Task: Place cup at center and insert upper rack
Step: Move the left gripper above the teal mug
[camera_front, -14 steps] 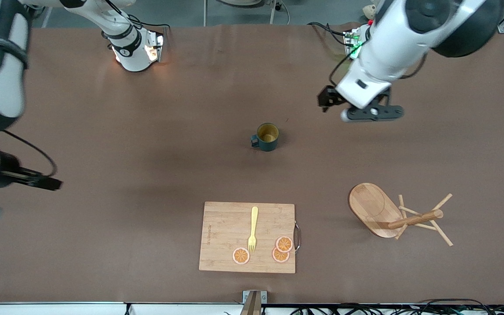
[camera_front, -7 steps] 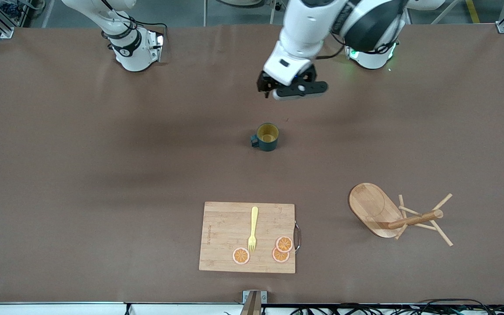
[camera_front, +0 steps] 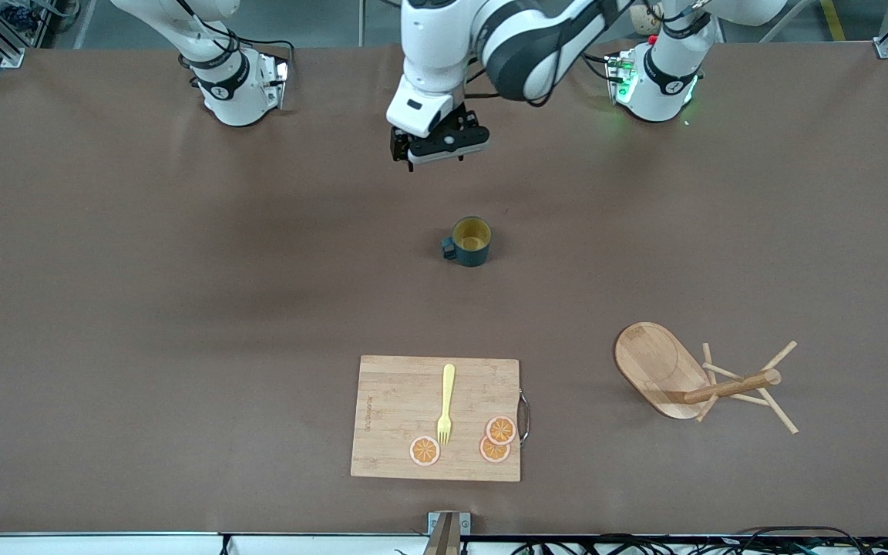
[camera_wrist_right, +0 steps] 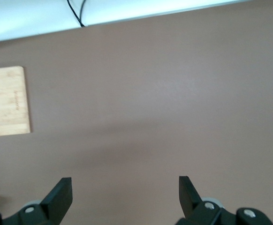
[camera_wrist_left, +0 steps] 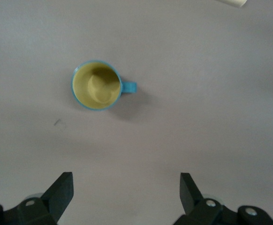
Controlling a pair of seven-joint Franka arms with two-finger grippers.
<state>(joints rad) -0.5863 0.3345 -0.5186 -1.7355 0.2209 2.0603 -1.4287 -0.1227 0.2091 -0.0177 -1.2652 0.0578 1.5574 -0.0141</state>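
The cup [camera_front: 471,240], dark teal with a mustard-yellow inside, stands upright near the table's middle and also shows in the left wrist view [camera_wrist_left: 96,86]. My left gripper [camera_front: 438,146] hangs open and empty over bare table between the cup and the arms' bases; its wide-apart fingers frame bare table in the left wrist view [camera_wrist_left: 125,187]. The upper rack [camera_front: 656,366], a wooden mug tree, stands upright toward the left arm's end, nearer the front camera than the cup. My right gripper [camera_wrist_right: 125,187] is open and empty, high over bare table at the right arm's end.
A wooden cutting board [camera_front: 398,416] lies near the table's front edge with a yellow fork [camera_front: 445,401] and three orange slices [camera_front: 425,450] on it. Its corner shows in the right wrist view [camera_wrist_right: 5,101].
My left arm has swung from over the left arm's end of the table to over the middle, just past the cup toward the bases. My right arm has drawn back to the view's edge.
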